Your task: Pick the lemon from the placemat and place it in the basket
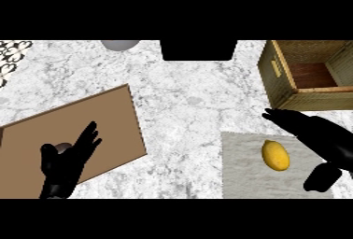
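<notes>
Your right hand (324, 140) hovers, fingers spread, just beside the lemon (276, 155) on the grey placemat (241, 177). Expect it light, firm and smooth-skinned; grasp across its narrow middle. The basket (281, 86) waits beyond.

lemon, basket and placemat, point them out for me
lemon (276, 155), head view, middle of its yellow skin
basket (278, 79), head view, its left wall
placemat (243, 172), head view, bare grey part left of the lemon
</notes>
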Motion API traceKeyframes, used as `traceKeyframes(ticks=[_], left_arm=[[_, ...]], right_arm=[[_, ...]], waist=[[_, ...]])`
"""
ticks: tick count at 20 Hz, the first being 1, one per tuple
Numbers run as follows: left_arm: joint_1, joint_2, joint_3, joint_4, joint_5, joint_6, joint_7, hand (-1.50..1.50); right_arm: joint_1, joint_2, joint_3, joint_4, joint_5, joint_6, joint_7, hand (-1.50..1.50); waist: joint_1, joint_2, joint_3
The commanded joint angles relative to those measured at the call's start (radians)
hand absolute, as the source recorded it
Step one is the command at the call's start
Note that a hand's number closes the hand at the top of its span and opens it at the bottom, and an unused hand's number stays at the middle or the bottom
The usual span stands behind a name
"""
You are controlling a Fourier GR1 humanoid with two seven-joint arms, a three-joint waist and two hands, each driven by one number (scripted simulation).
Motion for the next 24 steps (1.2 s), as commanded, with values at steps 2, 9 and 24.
traceKeyframes(ticks=[2, 9, 24], left_arm=[[0.036, 0.021, 0.03, 0.082, -0.009, 0.02, 0.071, 0.0], [0.052, 0.027, 0.047, 0.11, 0.0, -0.004, 0.035, 0.0], [0.031, 0.013, 0.053, 0.138, -0.017, -0.006, 0.027, 0.0]], right_arm=[[0.023, 0.044, 0.041, 0.033, 0.075, -0.024, -0.019, -1.5], [-0.014, 0.096, 0.093, 0.106, 0.161, 0.002, 0.038, -1.5], [-0.003, 0.14, 0.064, 0.201, 0.219, -0.032, -0.063, -1.5]], waist=[[0.0, 0.014, -0.018], [0.006, 0.015, -0.019], [-0.007, 0.014, -0.019]])
